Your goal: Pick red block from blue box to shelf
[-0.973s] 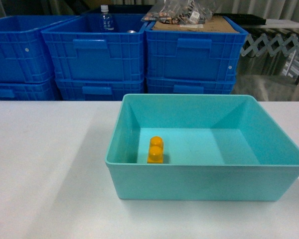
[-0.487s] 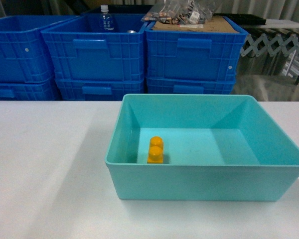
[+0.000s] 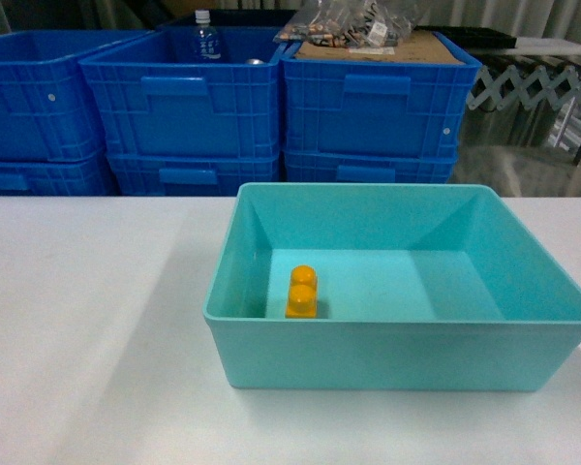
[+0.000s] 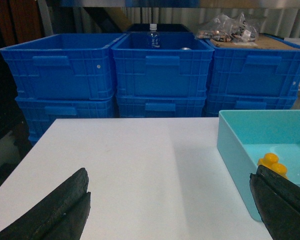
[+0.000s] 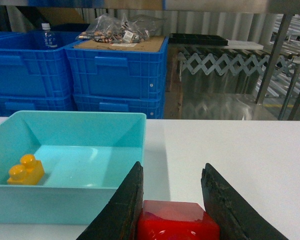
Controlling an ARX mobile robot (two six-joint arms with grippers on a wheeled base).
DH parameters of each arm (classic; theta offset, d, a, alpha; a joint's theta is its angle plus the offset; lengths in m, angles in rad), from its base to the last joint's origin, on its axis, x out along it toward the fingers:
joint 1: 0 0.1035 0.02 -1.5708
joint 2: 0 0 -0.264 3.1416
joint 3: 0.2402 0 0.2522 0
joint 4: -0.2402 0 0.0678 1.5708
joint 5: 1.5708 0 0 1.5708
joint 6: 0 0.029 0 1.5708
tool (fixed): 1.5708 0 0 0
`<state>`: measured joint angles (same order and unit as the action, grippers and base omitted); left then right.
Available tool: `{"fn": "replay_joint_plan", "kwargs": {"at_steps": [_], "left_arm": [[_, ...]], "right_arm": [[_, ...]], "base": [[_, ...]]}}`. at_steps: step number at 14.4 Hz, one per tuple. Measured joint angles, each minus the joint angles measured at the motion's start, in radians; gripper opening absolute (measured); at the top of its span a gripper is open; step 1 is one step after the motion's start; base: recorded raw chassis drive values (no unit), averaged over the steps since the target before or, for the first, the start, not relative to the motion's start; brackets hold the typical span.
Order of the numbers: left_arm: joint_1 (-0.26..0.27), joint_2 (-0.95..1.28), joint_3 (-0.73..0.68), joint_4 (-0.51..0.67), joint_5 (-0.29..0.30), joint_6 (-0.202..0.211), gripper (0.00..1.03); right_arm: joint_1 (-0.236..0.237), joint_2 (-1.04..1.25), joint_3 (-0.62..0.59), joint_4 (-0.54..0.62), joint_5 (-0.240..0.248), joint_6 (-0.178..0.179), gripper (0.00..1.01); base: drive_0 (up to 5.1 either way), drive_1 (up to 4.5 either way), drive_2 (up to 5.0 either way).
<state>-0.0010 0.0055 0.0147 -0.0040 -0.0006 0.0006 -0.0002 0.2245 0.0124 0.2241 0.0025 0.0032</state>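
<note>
The red block (image 5: 177,220) is glossy and sits clamped between my right gripper's (image 5: 173,166) black fingers, held above the white table just right of the blue box (image 5: 65,202). In the head view the blue box (image 3: 397,354) holds only an orange-yellow two-stud brick (image 3: 302,292), and neither gripper shows there. My left gripper (image 4: 171,175) hangs open over the table left of the blue box (image 4: 235,150), with nothing between its fingers. A shiny steel upright of the shelf (image 5: 276,55) stands at the back right.
Stacked dark blue ribbed crates (image 3: 184,97) line the far edge of the white table (image 3: 87,320); one holds a bottle (image 3: 205,37), another carries bagged parts (image 3: 353,24) on cardboard. A grey scissor lattice (image 3: 533,82) stands at the back right.
</note>
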Motion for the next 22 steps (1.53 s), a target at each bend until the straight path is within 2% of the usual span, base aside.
{"fn": "replay_joint_plan", "kwargs": {"at_steps": [3,4,5,6,7,16,22], "left_arm": [[0.0,0.0,0.0,0.0,0.0,0.0,0.98],[0.0,0.0,0.0,0.0,0.0,0.0,0.98],[0.0,0.0,0.0,0.0,-0.001,0.0,0.98],[0.0,0.0,0.0,0.0,0.0,0.0,0.98],[0.0,0.0,0.0,0.0,0.0,0.0,0.98],[0.002,0.0,0.0,0.0,0.0,0.0,0.98],[0.001,0.0,0.0,0.0,0.0,0.0,0.98]], "right_arm": [[0.0,-0.049,0.0,-0.048,0.0,0.0,0.29],[0.0,-0.094,0.001,-0.115,0.0,0.0,0.29],[0.0,-0.188,0.001,-0.234,-0.002,0.0,0.29],[0.0,-0.221,0.003,-0.208,-0.003,0.0,0.29],[0.0,-0.22,0.001,-0.235,-0.003,0.0,0.29],[0.0,-0.22,0.001,-0.229,-0.003,0.0,0.29],[0.0,-0.22,0.001,-0.229,-0.003,0.0,0.29]], "base": [[0.0,0.0,0.0],[0.0,0.0,0.0],[0.0,0.0,0.0],[0.0,0.0,0.0],[0.0,0.0,0.0],[0.0,0.0,0.0],[-1.4,-1.45,-1.4]]}}
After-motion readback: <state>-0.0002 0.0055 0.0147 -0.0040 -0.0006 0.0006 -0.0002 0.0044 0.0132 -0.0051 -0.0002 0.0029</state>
